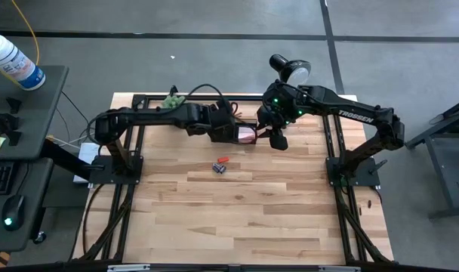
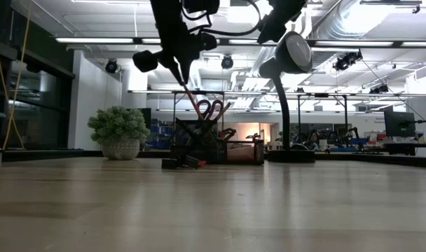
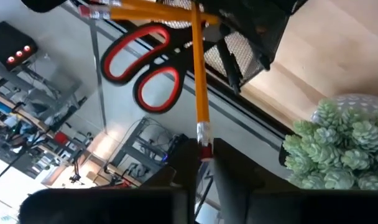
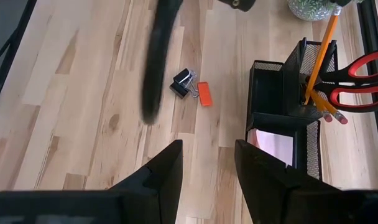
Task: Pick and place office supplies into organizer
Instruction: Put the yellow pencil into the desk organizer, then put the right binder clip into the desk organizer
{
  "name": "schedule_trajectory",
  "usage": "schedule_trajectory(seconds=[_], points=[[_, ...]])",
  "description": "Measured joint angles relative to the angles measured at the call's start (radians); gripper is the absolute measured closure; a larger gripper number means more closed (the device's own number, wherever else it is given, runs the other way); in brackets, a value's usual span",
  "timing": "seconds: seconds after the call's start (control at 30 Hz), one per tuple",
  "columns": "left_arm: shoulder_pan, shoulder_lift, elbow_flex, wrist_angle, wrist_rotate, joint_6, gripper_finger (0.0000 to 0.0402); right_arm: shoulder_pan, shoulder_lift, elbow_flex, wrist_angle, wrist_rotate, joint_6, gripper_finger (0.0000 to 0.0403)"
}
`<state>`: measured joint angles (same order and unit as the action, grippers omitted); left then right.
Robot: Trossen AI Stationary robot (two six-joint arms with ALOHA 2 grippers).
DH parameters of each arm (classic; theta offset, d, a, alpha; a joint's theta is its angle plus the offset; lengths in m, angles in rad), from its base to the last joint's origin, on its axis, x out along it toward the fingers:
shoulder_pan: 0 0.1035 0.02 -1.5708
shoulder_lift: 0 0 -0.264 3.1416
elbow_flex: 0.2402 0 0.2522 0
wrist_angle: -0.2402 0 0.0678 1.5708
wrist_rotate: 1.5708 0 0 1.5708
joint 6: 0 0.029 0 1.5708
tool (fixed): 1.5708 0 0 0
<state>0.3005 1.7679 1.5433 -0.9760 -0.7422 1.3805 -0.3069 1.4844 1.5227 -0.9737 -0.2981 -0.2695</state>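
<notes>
- A pale wood-plank table (image 1: 244, 211) fills the high view; the low view looks across it into a big lit workshop with ducts overhead.
- The organizer (image 4: 287, 118), a black mesh box, stands near the table's far edge, between the two arms.
- Its taller cup section holds red-handled scissors (image 4: 357, 79) and orange pencils (image 4: 318, 62), handles and eraser ends sticking out.
- A pink sticky-note pad (image 4: 275, 144) lies in the lower compartment.
- The left gripper (image 3: 204, 171) is over the cup; its dark fingers sit either side of the eraser end of one pencil (image 3: 198, 74) (too close to the lens to tell whether they pinch it or have let go).
- The right gripper (image 4: 207, 163) hovers just beside the organizer with its jaws apart and nothing between them.
- On the bare wood nearer the table's middle lie two black binder clips (image 4: 183, 83) and a small orange piece (image 4: 204, 94), just beside each other.
- The right arm bears the white word "TROSSEN" (image 1: 355, 115), the only writing that reads.
- A green spiky plant (image 2: 119, 126) in a pale pot and a black desk lamp (image 2: 290, 63) stand by the organizer.
</notes>
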Motion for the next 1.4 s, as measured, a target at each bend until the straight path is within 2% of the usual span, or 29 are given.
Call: schedule_trajectory(seconds=[0.3,0.43,0.57,0.77,0.87,0.93,1.0,1.1,1.17,1.23,1.3,1.4], points=[[0.016,0.0,0.0,0.004,-0.016,0.003,0.0295,0.0,0.0,0.0,0.0,0.0,0.0,0.0263],[0.016,0.0,0.0,0.007,-0.086,0.003,0.0275,0.0,0.0,0.0,0.0,0.0,0.0,0.0263],[0.016,-0.024,0.0,-0.039,-0.166,-0.001,0.0264,0.0,0.0,0.0,0.0,0.0,0.0,0.0263],[0.014,-0.115,0.0,-0.092,-0.186,-0.108,0.0265,0.0,0.0,0.0,-0.001,0.0,0.0,0.0263],[0.013,-0.18,0.0,-0.107,-0.204,-0.237,0.027,0.0,0.0,0.0,-0.001,0.0,0.001,0.0263],[0.003,-0.225,0.001,-0.128,-0.182,-0.411,0.0272,0.0,0.0,0.0,-0.001,0.0,0.009,0.0263],[-0.001,-0.264,0.001,-0.153,-0.092,-0.621,0.0274,0.0,0.0,0.0,-0.001,0.0,0.027,0.0263],[-0.002,-0.308,0.001,-0.15,0.123,-0.93,0.0275,0.0,0.0,0.0,-0.001,0.0,0.047,0.0263],[-0.024,-0.314,0.001,-0.128,0.229,-1.071,0.0275,0.001,0.0,0.0,-0.001,0.0,0.058,0.0263],[-0.076,-0.31,-0.001,-0.112,0.23,-1.124,0.0279,0.006,0.0,0.0,-0.002,0.0,0.062,0.0263],[-0.154,-0.299,-0.024,-0.05,0.171,-1.152,0.0284,0.016,0.0,0.0,-0.003,0.0,0.063,0.0263],[-0.257,-0.291,-0.117,0.05,0.147,-1.195,0.0293,0.04,0.0,0.0,-0.013,0.001,0.062,0.0263]])
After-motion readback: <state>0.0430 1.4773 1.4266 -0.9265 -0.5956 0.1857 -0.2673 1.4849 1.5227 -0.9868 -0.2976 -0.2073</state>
